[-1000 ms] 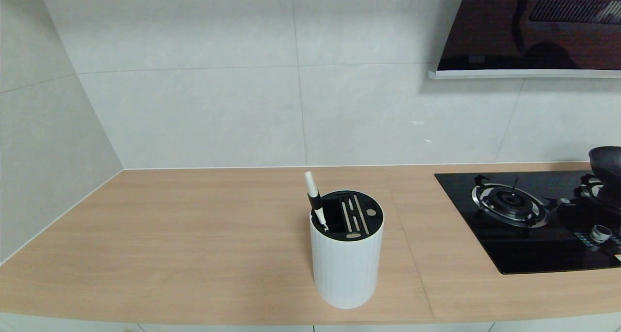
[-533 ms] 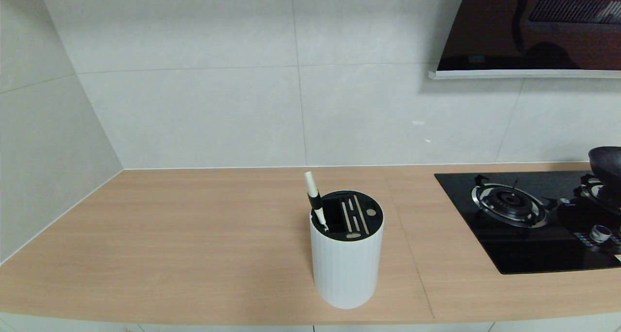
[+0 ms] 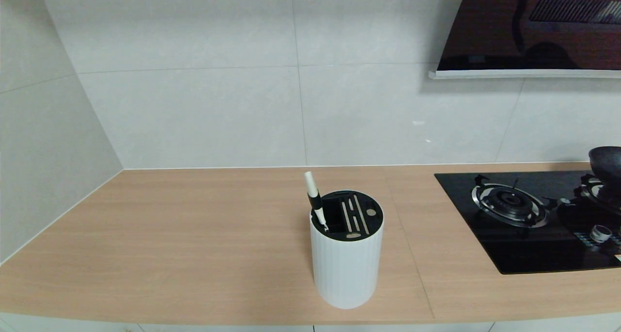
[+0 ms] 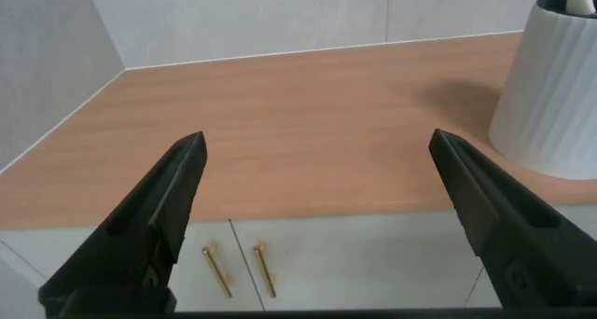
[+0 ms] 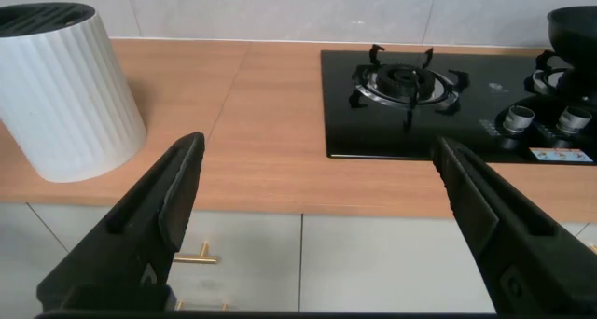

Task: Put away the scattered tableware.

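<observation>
The left end effector (image 4: 317,146) and the right end effector (image 5: 319,146) hang before the front edge of the wooden worktop (image 3: 194,235), each with its fingers spread wide and holding nothing. Near that edge stands a white ribbed cylindrical holder (image 3: 345,264) with a black slotted top. A slim white-and-black handle (image 3: 313,196) leans out of its left-side opening. Farther right lies a black glass gas hob (image 3: 529,244).

Both the left gripper (image 4: 315,144) and the right gripper (image 5: 317,145) have matte black, flat-sided fingers (image 4: 154,221) tapering to blunt tips.
</observation>
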Tool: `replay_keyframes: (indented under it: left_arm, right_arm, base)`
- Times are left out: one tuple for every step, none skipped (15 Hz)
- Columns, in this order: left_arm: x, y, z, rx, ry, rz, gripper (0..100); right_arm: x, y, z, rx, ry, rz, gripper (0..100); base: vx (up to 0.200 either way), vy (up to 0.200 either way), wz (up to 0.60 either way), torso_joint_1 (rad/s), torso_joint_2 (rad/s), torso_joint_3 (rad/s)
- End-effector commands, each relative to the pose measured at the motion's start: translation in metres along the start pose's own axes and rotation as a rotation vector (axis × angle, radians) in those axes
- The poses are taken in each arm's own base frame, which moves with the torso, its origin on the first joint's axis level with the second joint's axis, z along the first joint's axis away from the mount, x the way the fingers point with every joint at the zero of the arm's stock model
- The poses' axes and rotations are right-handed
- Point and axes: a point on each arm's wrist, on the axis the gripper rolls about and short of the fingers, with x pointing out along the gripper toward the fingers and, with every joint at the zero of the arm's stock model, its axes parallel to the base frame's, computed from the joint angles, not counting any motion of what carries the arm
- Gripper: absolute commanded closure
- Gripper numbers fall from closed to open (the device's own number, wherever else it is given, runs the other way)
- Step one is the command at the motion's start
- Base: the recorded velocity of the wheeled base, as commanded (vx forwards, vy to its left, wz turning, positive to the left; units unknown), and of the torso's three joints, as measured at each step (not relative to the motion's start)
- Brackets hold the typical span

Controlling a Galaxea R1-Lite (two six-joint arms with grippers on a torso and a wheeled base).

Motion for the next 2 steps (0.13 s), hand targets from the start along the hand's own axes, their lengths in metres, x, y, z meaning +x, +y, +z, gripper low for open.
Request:
replay_keyframes:
  left_arm:
    - [0.0002,0.0,0.0002,0.0,0.002,0.0,0]
    - [0.0002,0.0,0.0002,0.0,0.002,0.0,0]
  right_arm:
    - [0.0002,0.0,0.0,0.001,0.003,-0.001,0]
    - [0.0002,0.0,0.0,0.002,0.003,0.001,0]
  base:
    - [0.0,0.0,0.0,0.0,0.0,0.0]
    - [0.0,0.0,0.0,0.0,0.0,0.0]
